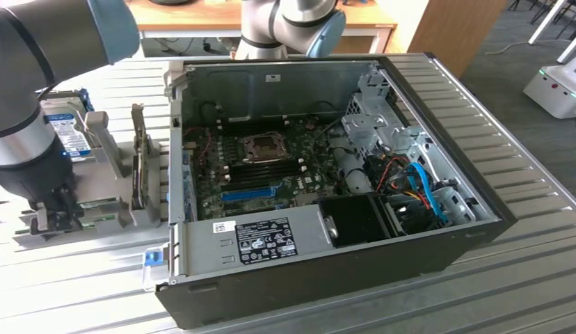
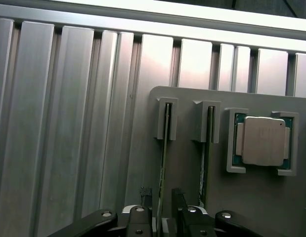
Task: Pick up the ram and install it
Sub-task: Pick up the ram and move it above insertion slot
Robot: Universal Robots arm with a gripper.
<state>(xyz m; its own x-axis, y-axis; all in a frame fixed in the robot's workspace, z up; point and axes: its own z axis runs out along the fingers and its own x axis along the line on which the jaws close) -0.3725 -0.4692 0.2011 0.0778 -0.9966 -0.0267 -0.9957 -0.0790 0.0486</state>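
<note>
Two sticks: both stand on edge, parallel, each in its own slotted post of the gray holder [image 2: 271,212].
Ram [image 2: 164,158]: the stick on the bare-table side of the holder, away from the CPU. Its thin green edge faces the wrist camera and one end sits in its post.
Second stick [image 2: 208,153]: just beside the ram, between it and the CPU.
Gripper [image 2: 161,193]: open only a little with nothing in its hold, poised directly over the ram.
Fingers [image 2: 144,194]: one on each side of the ram's edge, so the board runs between them. The jaws straddle it and are not clamped. Whether a pad grazes the board cannot be told.
CPU [image 2: 261,140]: lies flat in a bracketed nest on the holder, on the far side of the second stick from the ram.
Table [image 2: 68,128]: ribbed metal, and the holder rests on it.
Arm [image 1: 28,104]: reaches down onto the holder at the exterior view's left.
Case [image 1: 362,257]: lies open on its side to the exterior view's right of the holder, well apart from the ram.
Motherboard [image 1: 269,163]: exposed inside the case, with a blue slot [image 1: 246,193] near its front edge.
Hard drive [image 1: 70,136]: blue-labelled, at the holder's far end beside the arm.
</note>
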